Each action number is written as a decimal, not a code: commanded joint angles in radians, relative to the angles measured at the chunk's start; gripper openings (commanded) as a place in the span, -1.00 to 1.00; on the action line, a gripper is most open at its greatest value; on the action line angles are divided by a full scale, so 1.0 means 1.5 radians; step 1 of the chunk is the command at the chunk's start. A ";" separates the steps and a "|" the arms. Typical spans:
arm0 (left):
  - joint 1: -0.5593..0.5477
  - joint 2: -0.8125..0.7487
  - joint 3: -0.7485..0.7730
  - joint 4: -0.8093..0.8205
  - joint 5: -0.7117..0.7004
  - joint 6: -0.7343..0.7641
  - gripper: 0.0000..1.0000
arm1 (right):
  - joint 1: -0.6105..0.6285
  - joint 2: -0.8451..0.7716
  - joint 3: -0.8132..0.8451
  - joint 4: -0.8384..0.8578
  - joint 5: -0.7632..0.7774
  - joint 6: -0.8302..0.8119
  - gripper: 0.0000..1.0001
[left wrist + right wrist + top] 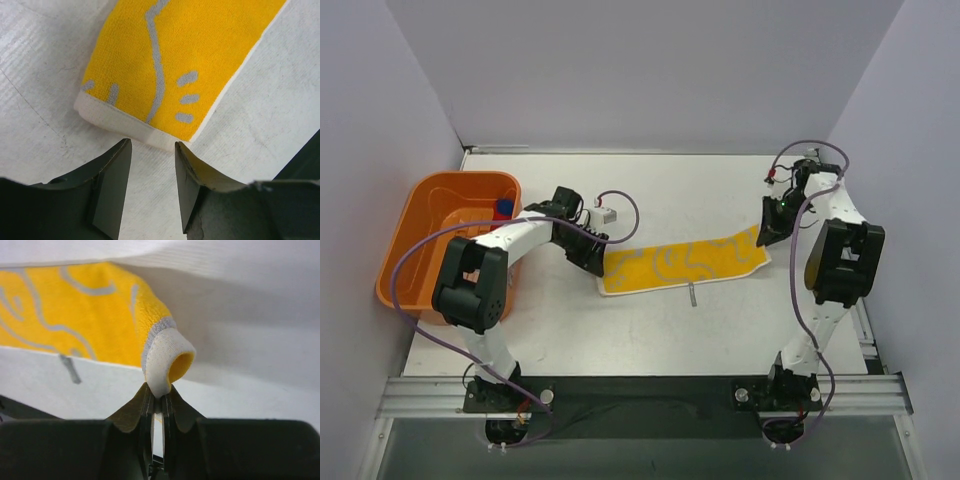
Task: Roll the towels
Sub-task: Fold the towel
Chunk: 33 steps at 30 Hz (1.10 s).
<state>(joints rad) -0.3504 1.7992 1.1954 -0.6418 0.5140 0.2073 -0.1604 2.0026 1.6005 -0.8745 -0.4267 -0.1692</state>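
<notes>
On the tabletop [620,340] the towel [680,263] is laid flat — judged light, soft, limp. One hem is pinched in the right hand [158,396]; the other — best gripped at its edge — is faced by the parted, empty left hand [152,149].

Yellow towel [682,264]: bright yellow w/ grey squiggles, dashes & dots. Cream-white hem band at the end just ahead of left gripper [152,149]. Same cream edge curls betw. right gripper [156,396] tips, yellow inside the curl. Both grippers dark grey-black. Tub [410,240], off to left gripper's left: orange, w/ a small item [503,208] showing red & blue inside. Table [620,335]: white.
</notes>
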 commanded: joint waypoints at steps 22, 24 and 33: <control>0.034 0.122 0.081 -0.008 0.052 -0.024 -0.33 | 0.288 0.070 0.054 0.028 -0.207 0.112 -1.00; 0.034 0.124 0.082 -0.008 0.054 -0.025 -0.33 | 0.297 0.082 0.062 0.034 -0.206 0.113 -1.00; 0.034 0.124 0.080 -0.008 0.055 -0.027 -0.32 | 0.309 0.123 0.074 0.046 -0.202 0.140 -1.00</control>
<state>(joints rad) -0.2993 1.9724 1.2919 -0.6548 0.5842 0.1635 0.2962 2.1704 1.6752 -0.7811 -0.7158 0.0177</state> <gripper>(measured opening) 0.338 0.077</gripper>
